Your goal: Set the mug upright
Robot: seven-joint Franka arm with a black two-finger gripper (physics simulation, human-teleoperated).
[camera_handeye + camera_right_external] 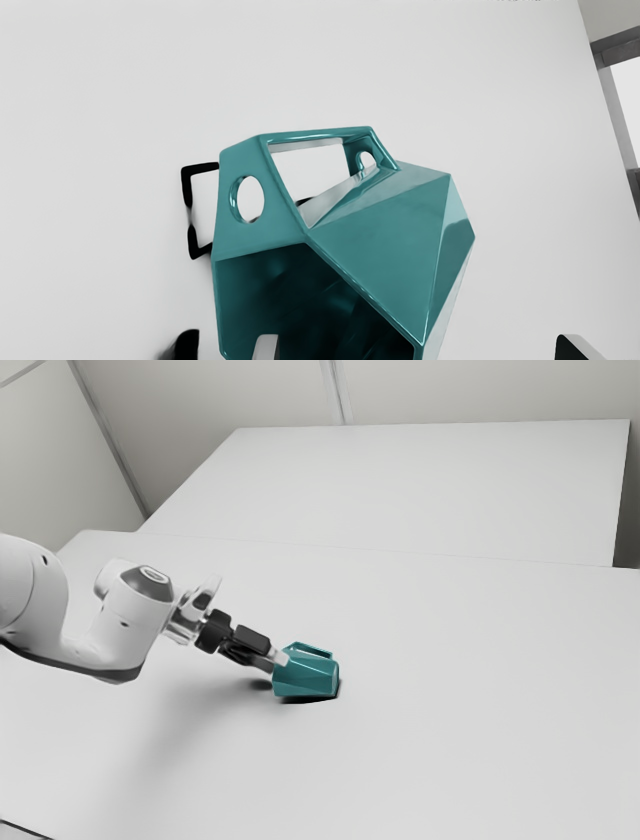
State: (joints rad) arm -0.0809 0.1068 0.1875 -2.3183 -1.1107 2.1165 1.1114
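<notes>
One teal faceted mug (306, 676), on its side, not upright, lying well in from the far edge of the white table (450, 690) and well apart from its far corner at the exterior view's left. Mouth faces the gripper (420, 350); base points toward the exterior view's right; handle (320, 134) rides on the upper side. Jaws wide apart, nothing gripped: one finger (266, 347) overlaps the dark mouth, the other finger (575, 347) is outside, past the faceted side wall. Whether the inner tip is already inside the rim, cannot tell. Step in hand, as I judge it: straddling the side wall for a grip. To do it well, ease in along the mug's length, keeping the inner finger off the rim so the body isn't shoved away, then close slowly; with so much room on the outer side, centre the wall first or it will be dragged sideways. Facets are slanted, so a shallow pinch may twist or slip; seek a deeper, flatter bite, clear of the handle. Once firm, lift slightly and swing the mouth upward, base down, leaving the knuckles clearance above the table. Let go only with the base flat, opening gently against tipping.
</notes>
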